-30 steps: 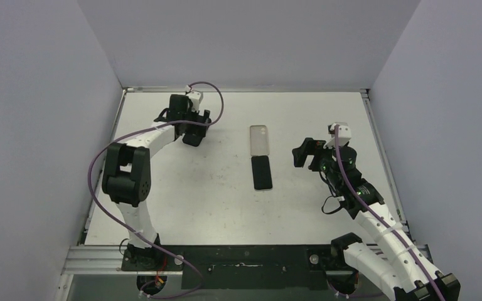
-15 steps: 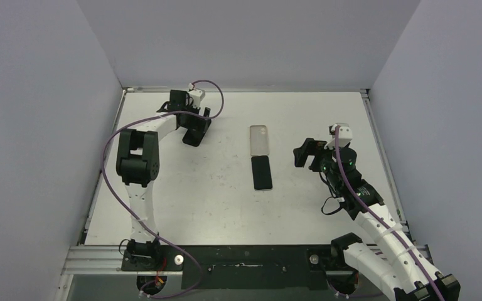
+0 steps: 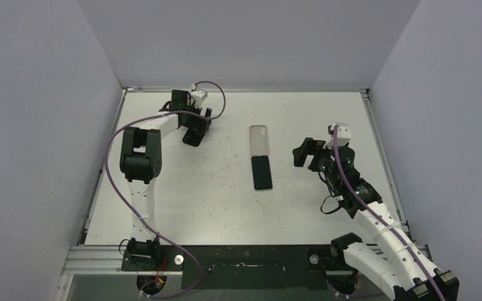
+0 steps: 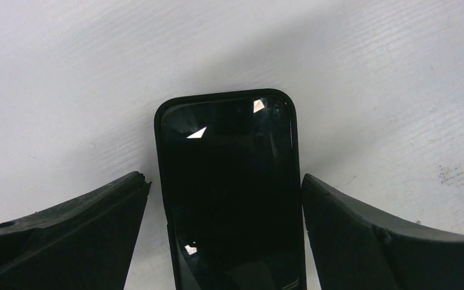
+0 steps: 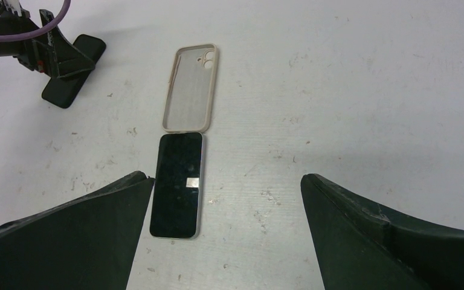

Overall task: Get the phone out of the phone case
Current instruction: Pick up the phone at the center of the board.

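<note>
Only wrist-close, the left end effector (image 4: 225, 181), released, straddles a seemingly cased phone (image 4: 229, 205).

A white desk (image 3: 226, 207), scuffed and speckled with small dark marks, is seen carrying three things. A black phone (image 4: 229, 193) in a black case is laid flat, screen up, between the left fingers (image 4: 66, 235), with one finger close beside each long edge. Ahead of the right fingers (image 5: 66, 241), toward their left side, a pale empty case (image 5: 190, 90) is laid open side up, its camera cutout at the far end. A bare phone (image 5: 178, 181) is laid screen up just nearer, end to end with the case and almost touching it. Both are kept well apart from the right fingers.
</note>
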You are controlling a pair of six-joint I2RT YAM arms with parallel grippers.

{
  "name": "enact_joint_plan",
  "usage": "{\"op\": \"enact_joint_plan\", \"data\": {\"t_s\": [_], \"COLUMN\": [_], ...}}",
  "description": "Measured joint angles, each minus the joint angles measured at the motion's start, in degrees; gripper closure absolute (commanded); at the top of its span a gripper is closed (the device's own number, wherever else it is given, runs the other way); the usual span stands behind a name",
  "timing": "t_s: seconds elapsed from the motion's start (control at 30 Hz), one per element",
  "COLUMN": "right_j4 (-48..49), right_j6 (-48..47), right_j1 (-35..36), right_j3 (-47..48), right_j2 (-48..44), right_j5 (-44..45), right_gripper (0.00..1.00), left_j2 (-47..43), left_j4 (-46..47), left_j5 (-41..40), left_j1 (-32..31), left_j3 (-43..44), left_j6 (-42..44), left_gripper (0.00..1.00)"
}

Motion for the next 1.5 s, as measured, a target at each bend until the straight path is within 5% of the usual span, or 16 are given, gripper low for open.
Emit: {"op": "enact_joint_plan", "data": {"t_s": [0.17, 0.3, 0.63, 0.93, 1.07, 1.5], "right_j4": [0.0, 0.0, 0.1, 3.7, 6.0, 16.6], "right_j6": [0.3, 0.4, 1.9, 3.4, 4.0, 7.4], "right_j1": [0.0, 0.0, 0.1, 6.0, 10.7, 17.4], "right_j3": [0.0, 0.0, 0.0, -0.4, -0.6, -1.3], "right_j2": [0.7, 0.7, 0.7, 4.6, 7.7, 17.2], "right_j5": [-0.1, -0.6, -3.9, -4.9, -5.0, -7.9], "right_gripper": [0.02, 0.05, 0.08, 0.08, 0.08, 0.07], "left_j2": [0.3, 0.4, -5.0, -18.8, -26.2, -49.4], "left_j4": [-1.1, -2.1, -0.5, 3.4, 4.3, 12.7], "left_j5": [0.1, 0.0, 0.7, 2.7, 2.4, -1.4], "left_j1": [0.0, 0.0, 0.1, -0.5, -1.8, -4.2], "left_j3": [0.8, 1.1, -6.8, -26.0, -34.3, -53.7], "left_j6": [0.5, 0.6, -5.2, -22.4, -27.2, -44.3], "left_gripper": [0.22, 0.46, 0.72, 0.73, 0.93, 0.95]}}
